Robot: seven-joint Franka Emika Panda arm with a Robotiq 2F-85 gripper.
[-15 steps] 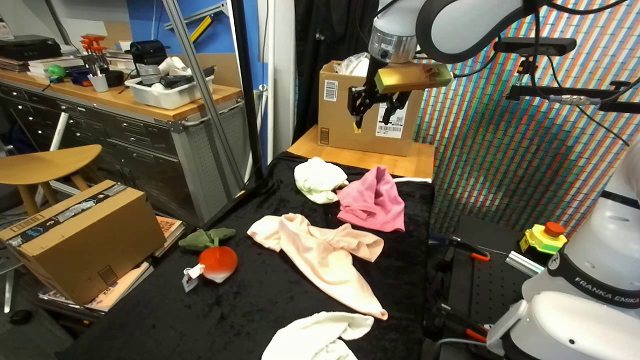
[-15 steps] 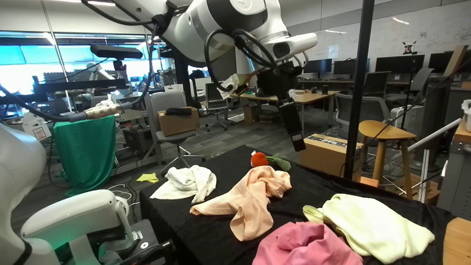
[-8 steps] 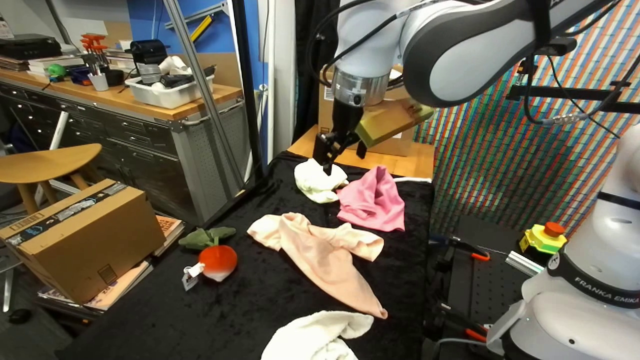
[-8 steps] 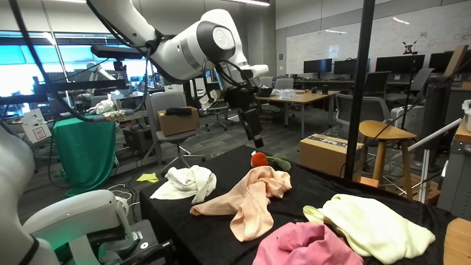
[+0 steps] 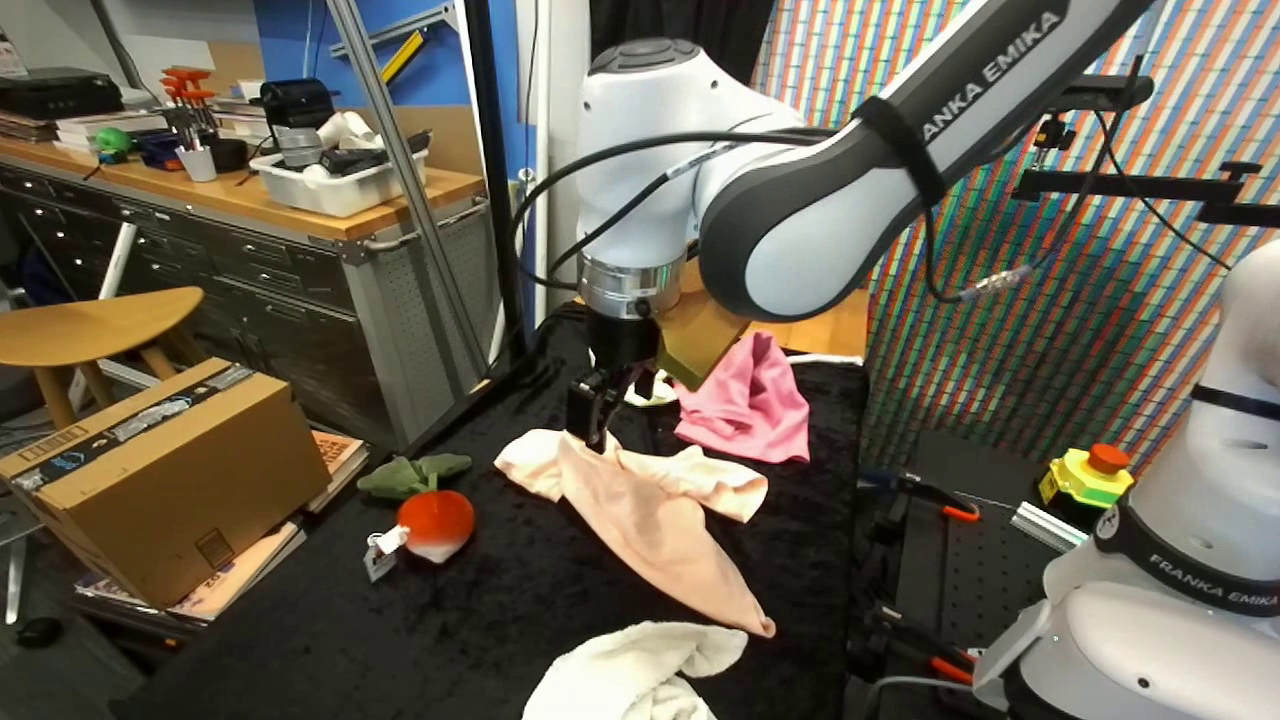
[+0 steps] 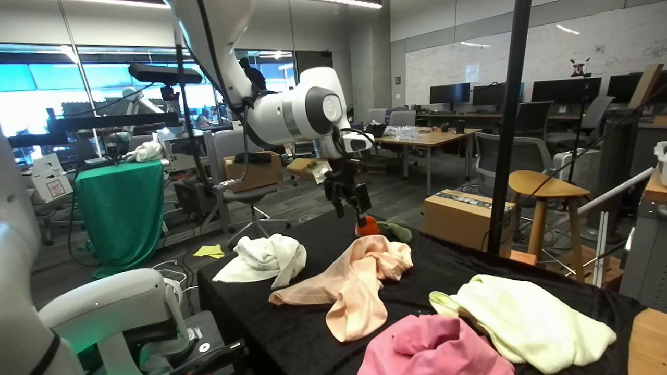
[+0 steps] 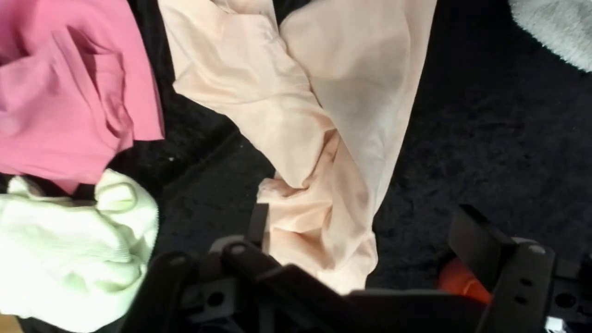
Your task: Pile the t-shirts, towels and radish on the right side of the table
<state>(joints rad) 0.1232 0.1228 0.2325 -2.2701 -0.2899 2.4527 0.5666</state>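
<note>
My gripper [image 7: 369, 231] stands open, its fingers [image 7: 476, 240] wide apart and nothing held. Below and between them in the wrist view is the bunched end of the peach t-shirt [image 7: 323, 203], spread on the black table [image 5: 450, 640]. In an exterior view a fingertip overlaps that same end; contact cannot be told. Near the table's edge lies the red radish [image 5: 436, 525] with its green leaves, partly hidden behind a finger in the wrist view. A pink t-shirt [image 5: 745, 410] and a pale green towel [image 6: 531, 317] lie side by side. A white towel [image 6: 268, 258] rests at the opposite end.
Past the table's end is a wooden surface [image 5: 845, 320]. A cardboard box [image 5: 170, 490] sits off the table on the radish's side, and a dark pole [image 6: 503, 156] rises close by. The emergency stop [image 5: 1085, 475] is beside the robot's base.
From above the wooden end near the cardboard box, my gripper has swung across and come down toward the peach t-shirt. The cloths and the radish lie where they were.
</note>
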